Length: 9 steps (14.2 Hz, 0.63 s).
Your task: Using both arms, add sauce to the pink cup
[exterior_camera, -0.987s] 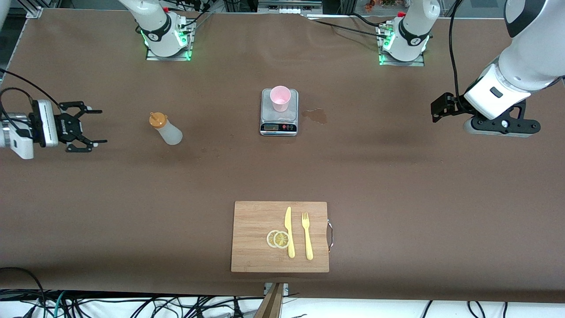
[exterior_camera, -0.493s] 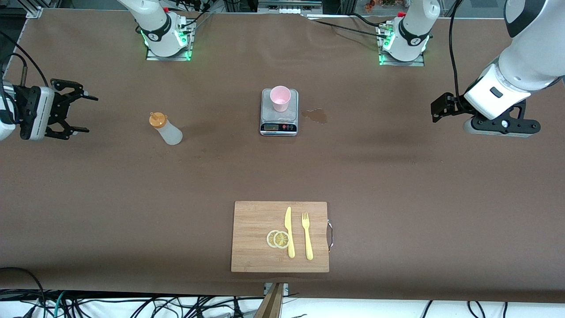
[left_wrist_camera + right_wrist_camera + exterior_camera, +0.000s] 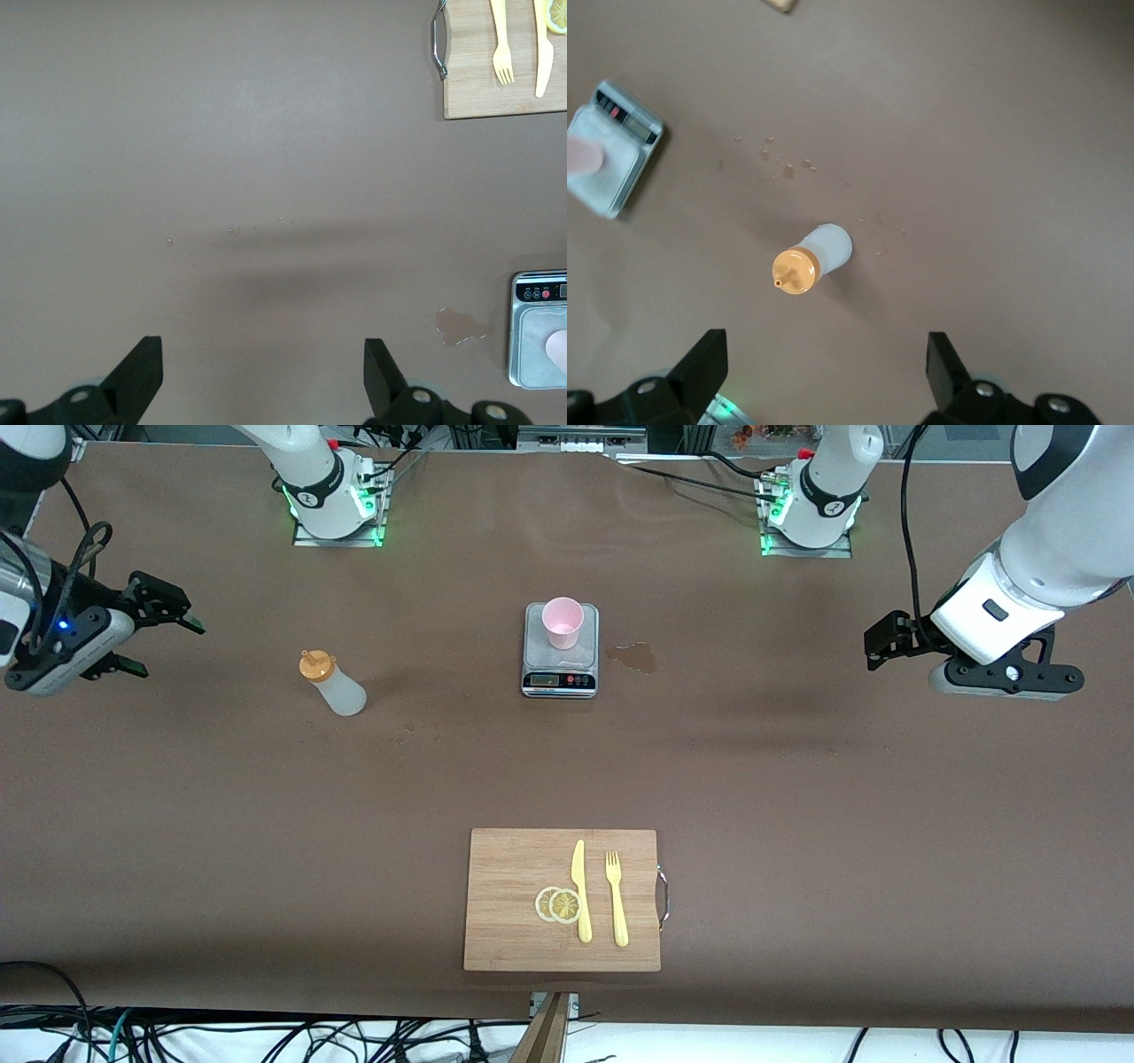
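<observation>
The sauce [image 3: 332, 683] stands upright on the surface toward the right arm's end, apart from the right gripper [image 3: 146, 631], whose jaws gape wide and empty, tilted toward it. The cup [image 3: 563, 622] sits on a scale [image 3: 560, 670] mid-surface. The left gripper [image 3: 261, 376] hangs wide open and empty over bare surface at the left arm's end.

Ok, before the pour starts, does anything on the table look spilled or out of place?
Yes: a small brownish spill stain marks the table beside the scale, toward the left arm's end. Small specks also dot the table near the sauce bottle. The bottle and pink cup stand upright.
</observation>
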Available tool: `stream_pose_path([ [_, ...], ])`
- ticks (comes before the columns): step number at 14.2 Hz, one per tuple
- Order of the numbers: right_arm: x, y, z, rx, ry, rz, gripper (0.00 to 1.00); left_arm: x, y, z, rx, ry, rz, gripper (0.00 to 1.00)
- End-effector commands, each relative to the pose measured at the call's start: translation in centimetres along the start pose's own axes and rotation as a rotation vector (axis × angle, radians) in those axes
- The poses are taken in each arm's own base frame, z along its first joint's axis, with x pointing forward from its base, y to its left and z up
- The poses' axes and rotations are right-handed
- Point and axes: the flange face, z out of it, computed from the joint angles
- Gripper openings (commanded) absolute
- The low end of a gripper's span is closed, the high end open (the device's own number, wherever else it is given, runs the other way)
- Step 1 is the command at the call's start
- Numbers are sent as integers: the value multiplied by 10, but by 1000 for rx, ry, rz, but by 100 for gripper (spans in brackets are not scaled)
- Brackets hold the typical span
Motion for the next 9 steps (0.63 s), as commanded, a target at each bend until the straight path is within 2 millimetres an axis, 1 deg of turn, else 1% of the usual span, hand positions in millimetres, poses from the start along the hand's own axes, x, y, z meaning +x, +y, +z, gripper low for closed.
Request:
stream_pose_path([
  [1, -16, -21, -16, -43, -11, 191, 100, -2, -2, -4, 9, -13, 12, 100],
  [2, -16, -27, -21, -56, -12, 241, 100, -2, -2, -4, 11, -15, 12, 100],
  [3, -15, -29, -25, -86, -16, 246, 100, -2, -2, -4, 11, -15, 12, 100],
  [5, -16, -24, -28, -134, -17, 252, 100, -2, -2, -6, 10, -10, 9, 100],
  [6, -12, -35, -27, -149, -30, 249, 100, -2, -1, -6, 9, -10, 4, 100],
  [7, -12, -43, -32, -159, -17, 294, 100, -2, -1, -6, 10, -10, 6, 100],
  [9, -12, -42, -33, -159, -16, 301, 100, -2, -1, -6, 10, -10, 6, 100],
])
